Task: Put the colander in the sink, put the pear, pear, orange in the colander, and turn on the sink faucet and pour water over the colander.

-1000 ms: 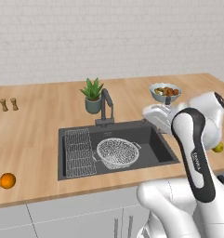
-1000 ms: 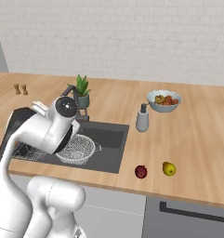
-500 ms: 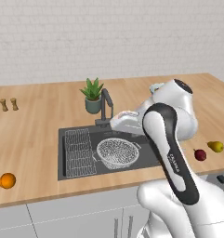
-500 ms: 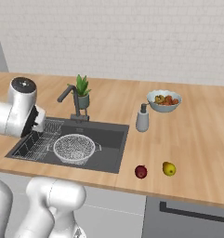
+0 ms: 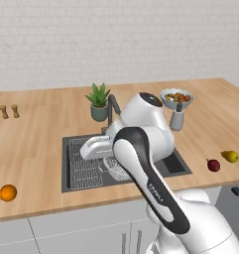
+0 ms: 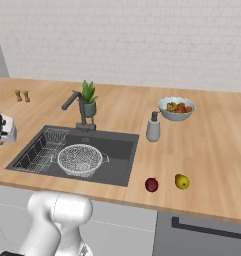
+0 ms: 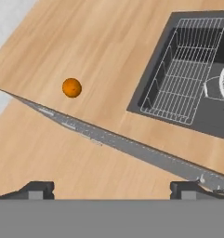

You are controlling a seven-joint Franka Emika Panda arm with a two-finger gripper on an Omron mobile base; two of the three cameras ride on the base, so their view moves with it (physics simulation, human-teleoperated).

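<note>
My gripper (image 7: 111,188) has its two fingertips spread wide with nothing between them, looking down over the wooden counter (image 7: 85,56). The orange (image 7: 71,87) lies well ahead of the fingers on bare wood, apart from the sink (image 7: 187,123), whose near corner and flat wire rack (image 7: 187,79) I see off to one side.

Compared with a second ago, I have swung the arm across from the right end of the counter, over the basin, to its left side; in the left base view the hand (image 5: 93,148) now hangs above the rack end of the sink, and the elbow hides much of the colander (image 6: 80,159).

The colander sits in the basin beside the rack, where it was before. The dark red pear (image 6: 151,184) and the yellow pear (image 6: 181,181) lie side by side on the counter right of the sink, unmoved. The faucet (image 6: 75,107) stands behind the basin, next to a potted plant (image 6: 88,98).
</note>
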